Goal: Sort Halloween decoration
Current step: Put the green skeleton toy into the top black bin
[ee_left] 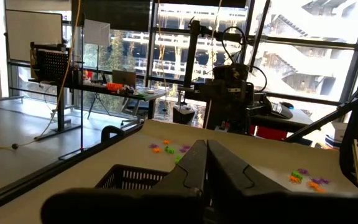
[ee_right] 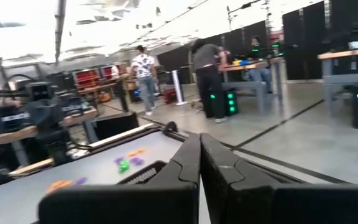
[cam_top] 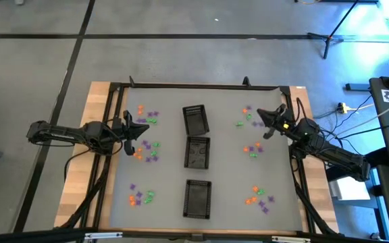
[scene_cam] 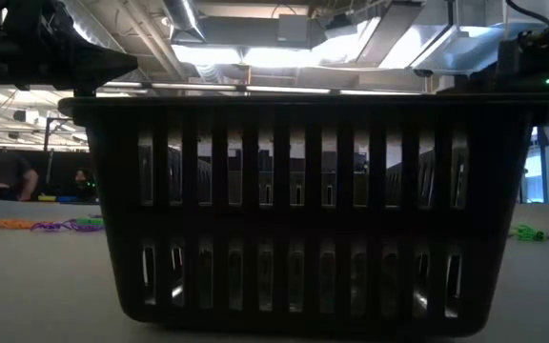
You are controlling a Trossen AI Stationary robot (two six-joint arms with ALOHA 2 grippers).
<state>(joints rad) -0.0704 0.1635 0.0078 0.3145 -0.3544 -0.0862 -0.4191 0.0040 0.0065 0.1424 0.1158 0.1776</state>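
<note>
While both grippers — the left gripper (cam_top: 146, 130) and right gripper (cam_top: 261, 113) — hang closed and empty out at the table's sides, all trinkets (cam_top: 147, 150) lie unsorted — nothing is done yet.

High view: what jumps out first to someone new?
Three black trays in a line down the table's middle, flanked by six small clusters of orange, green and purple trinkets, three per side. The left pincer hangs shut over the left clusters, and the right pincer hangs shut over the far right cluster; neither holds anything.
</note>
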